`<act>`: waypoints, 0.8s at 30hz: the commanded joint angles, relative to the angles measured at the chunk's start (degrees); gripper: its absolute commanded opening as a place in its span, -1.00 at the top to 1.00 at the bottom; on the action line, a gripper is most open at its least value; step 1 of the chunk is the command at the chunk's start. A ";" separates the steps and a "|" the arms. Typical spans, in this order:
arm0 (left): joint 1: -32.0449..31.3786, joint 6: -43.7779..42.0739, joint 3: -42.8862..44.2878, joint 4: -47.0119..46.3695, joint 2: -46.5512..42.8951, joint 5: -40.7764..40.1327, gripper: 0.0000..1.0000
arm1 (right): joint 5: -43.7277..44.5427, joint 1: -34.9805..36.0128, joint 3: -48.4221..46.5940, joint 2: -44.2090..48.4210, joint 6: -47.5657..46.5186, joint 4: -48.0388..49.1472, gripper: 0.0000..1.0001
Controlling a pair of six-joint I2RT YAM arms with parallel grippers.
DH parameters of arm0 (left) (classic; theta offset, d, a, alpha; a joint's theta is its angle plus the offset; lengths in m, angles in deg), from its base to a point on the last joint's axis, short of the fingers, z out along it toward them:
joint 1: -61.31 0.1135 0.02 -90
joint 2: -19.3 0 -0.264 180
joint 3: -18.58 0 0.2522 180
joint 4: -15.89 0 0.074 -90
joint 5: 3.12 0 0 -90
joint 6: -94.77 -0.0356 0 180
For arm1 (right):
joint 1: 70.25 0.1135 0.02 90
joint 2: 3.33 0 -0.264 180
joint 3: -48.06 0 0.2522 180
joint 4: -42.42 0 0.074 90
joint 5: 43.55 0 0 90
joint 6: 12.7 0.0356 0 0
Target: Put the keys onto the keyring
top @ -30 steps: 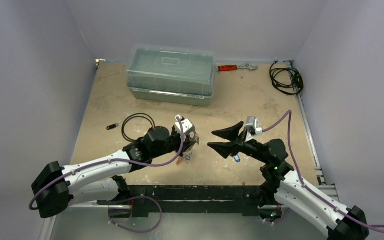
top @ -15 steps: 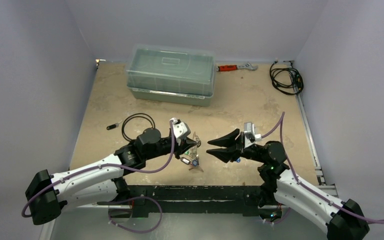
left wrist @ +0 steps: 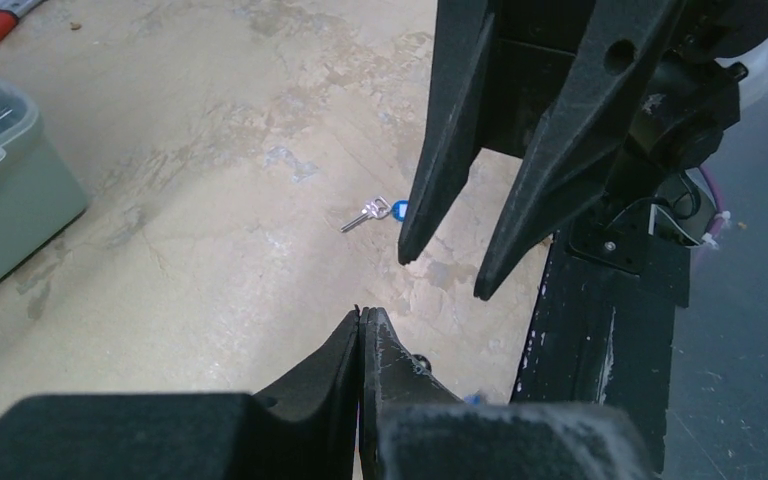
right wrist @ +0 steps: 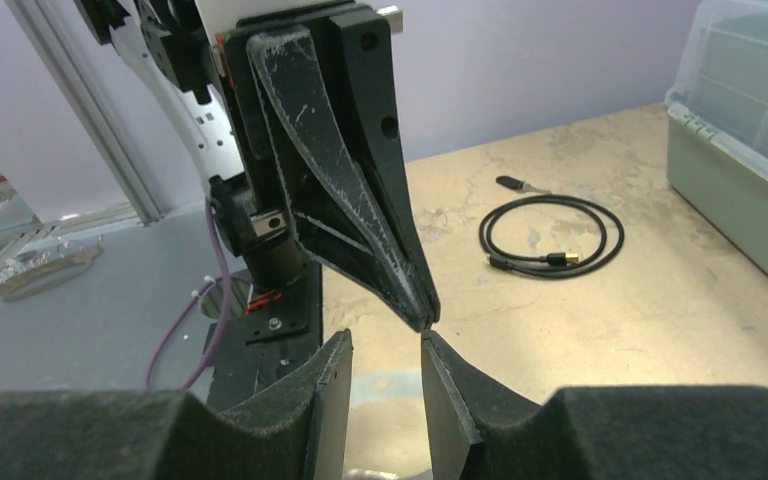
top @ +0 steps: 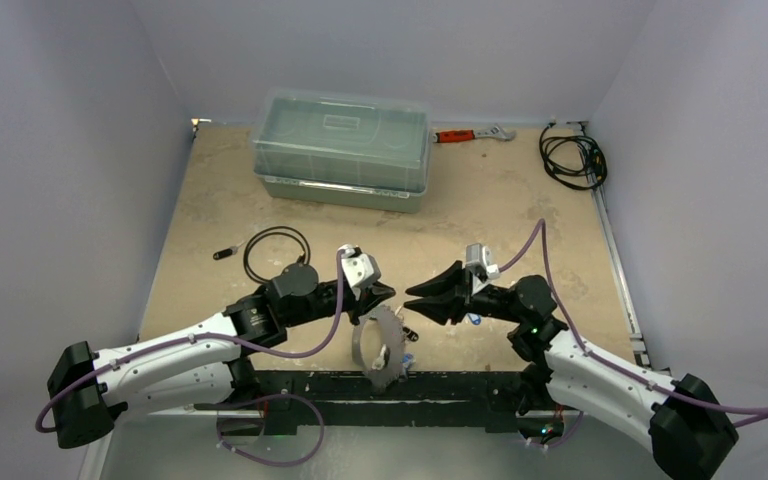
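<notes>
Keyring (top: 378, 348) lower, below left fingers (top: 380, 293)

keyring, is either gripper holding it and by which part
The left gripper doesn't hold the keyring; the ring is in the air below the shut fingers. The right gripper holds nothing.

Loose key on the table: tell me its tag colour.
Blue; the key shows best in the left wrist view.

Robot lab cell, plain walls (top: 60, 150), aluminium framing (right wrist: 90, 110), scuffed tabletop (top: 500, 200)
</notes>
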 commanded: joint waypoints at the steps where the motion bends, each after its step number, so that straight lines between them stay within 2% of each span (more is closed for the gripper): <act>1: -0.12 -0.81 -0.21 -1.64 0.09 -4.25 1.00 | 4.77 2.12 -2.23 -1.16 -4.45 -2.19 0.29; 4: -0.11 0.51 -0.10 -0.92 0.49 -11.95 1.00 | 12.78 3.21 -2.80 -0.19 -6.85 -7.36 0.17; 6: -0.11 1.59 -0.16 -0.06 0.48 -18.17 1.00 | 14.94 3.80 -3.29 0.45 -7.39 -10.08 0.17; 8: -0.11 2.41 0.11 0.79 0.48 -23.82 0.87 | 16.54 5.85 -3.80 -0.30 -7.21 -11.95 0.17; 10: -0.15 3.01 0.22 1.40 0.33 -29.25 0.67 | 20.05 9.55 -5.09 -2.81 -7.36 -14.68 0.17; 12: -0.16 3.89 0.17 1.46 0.13 -34.36 0.28 | 25.01 14.52 -6.19 -6.16 -8.27 -16.39 0.14; 14: -0.15 4.71 0.16 1.87 0.12 -38.75 -0.07 | 30.13 20.70 -8.08 -10.11 -9.75 -18.24 0.11; 17: -0.02 6.96 0.54 3.77 0.75 -47.59 -0.52 | 33.60 25.88 -11.01 -17.09 -11.13 -20.48 0.08; 20: 0.05 9.05 0.64 5.74 1.60 -54.04 -0.68 | 35.03 30.29 -14.45 -25.03 -12.79 -21.31 0.07; 24: 0.14 10.90 0.33 7.01 1.13 -57.24 -0.70 | 36.29 33.92 -20.29 -34.32 -15.23 -21.94 0.10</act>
